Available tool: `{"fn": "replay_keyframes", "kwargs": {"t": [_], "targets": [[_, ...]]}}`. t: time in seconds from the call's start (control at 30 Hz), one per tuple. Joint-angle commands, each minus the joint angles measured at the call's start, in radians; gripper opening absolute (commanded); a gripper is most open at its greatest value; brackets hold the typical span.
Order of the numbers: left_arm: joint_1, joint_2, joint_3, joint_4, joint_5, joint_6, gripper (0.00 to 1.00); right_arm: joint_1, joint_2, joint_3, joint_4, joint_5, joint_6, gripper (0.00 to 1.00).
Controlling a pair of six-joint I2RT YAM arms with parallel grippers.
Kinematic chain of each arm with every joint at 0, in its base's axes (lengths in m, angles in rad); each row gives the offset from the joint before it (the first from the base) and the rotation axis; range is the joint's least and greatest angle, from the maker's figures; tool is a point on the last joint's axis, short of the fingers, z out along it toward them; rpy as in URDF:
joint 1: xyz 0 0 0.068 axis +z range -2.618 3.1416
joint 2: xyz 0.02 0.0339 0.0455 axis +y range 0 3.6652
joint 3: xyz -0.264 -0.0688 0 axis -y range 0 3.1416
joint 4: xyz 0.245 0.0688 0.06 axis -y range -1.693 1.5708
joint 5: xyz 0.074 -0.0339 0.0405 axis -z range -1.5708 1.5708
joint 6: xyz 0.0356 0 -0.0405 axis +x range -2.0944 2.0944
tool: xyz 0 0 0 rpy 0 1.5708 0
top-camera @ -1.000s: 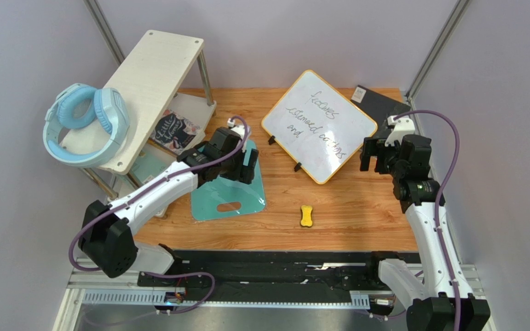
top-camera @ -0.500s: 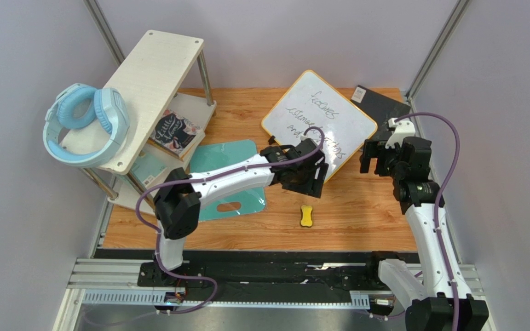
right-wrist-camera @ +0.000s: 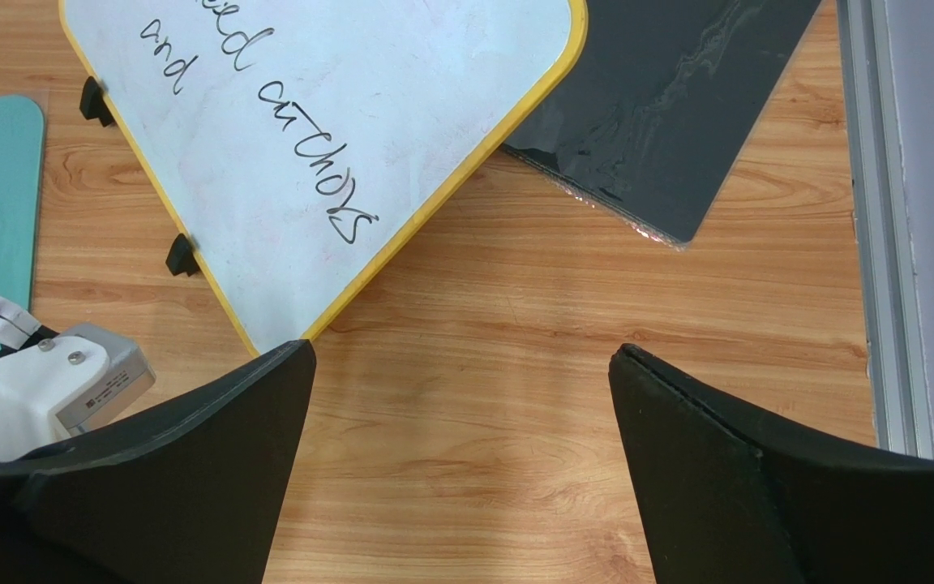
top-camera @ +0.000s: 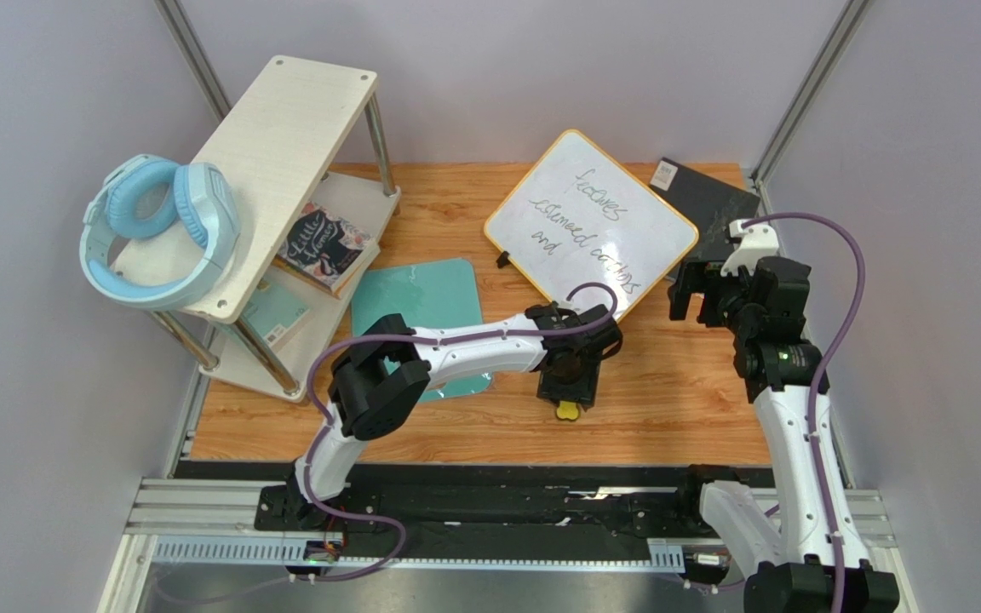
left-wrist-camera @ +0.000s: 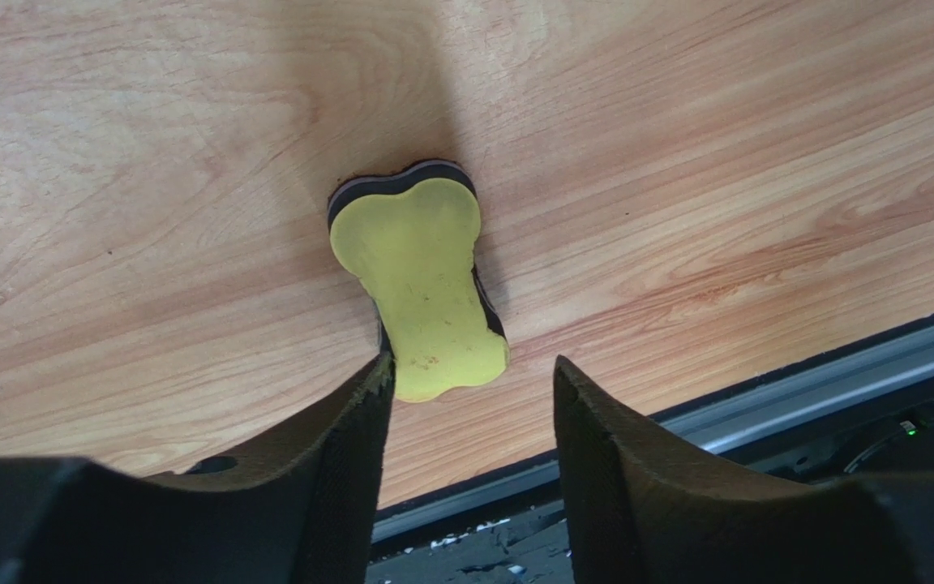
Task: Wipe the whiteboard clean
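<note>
1. The whiteboard point(top-camera: 589, 230) is seen lying at the far middle of the wooden table point(top-camera: 457, 204), turned diagonally, with black handwriting across its face.
2. A dark grey panel point(top-camera: 713, 198) is placed against the whiteboard's far right edge; whether the two overlap cannot be told.
3. A yellow bone-shaped eraser point(left-wrist-camera: 423, 286) is laid on the bare wood near the front edge of the table, apart from the whiteboard's near corner.
4. The left gripper point(top-camera: 573, 377) is positioned directly over the eraser and hides most of it in the top view.
5. In the left wrist view the fingers point(left-wrist-camera: 338, 450) are held partly spread on either side of the eraser's near end. The left-hand one is at the eraser's edge, and a gap is left at the other, so no pinch is seen.
6. The right gripper point(top-camera: 700, 291) is held above the table just beside the whiteboard's near right edge, its jaws spread wide with nothing between them.
7. A teal cutting board point(top-camera: 419, 307) is partly covered by the left arm.
8. Light blue headphones point(top-camera: 157, 230) are hung on a white shelf point(top-camera: 285, 141) at the left.
</note>
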Motion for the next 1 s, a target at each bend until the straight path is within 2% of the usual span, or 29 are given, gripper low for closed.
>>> {"fn": "replay_keyframes", "kwargs": {"t": [0.0,0.57,0.87,0.97], "targets": [[-0.003,-0.02,0.022,-0.005,-0.015,-0.029,0.55,-0.01,-0.003,-0.001,0.023,-0.022,0.015,0.97],[-0.002,0.072,0.163,-0.15,-0.056,-0.017,0.56,-0.027,0.011,0.01,0.024,-0.031,0.02,0.97],[-0.002,0.036,0.121,-0.135,-0.089,-0.049,0.56,-0.029,0.03,0.015,0.024,-0.044,0.018,0.97],[-0.003,0.068,0.154,-0.158,-0.082,-0.041,0.56,-0.029,0.034,0.018,0.026,-0.045,0.02,0.97]]}}
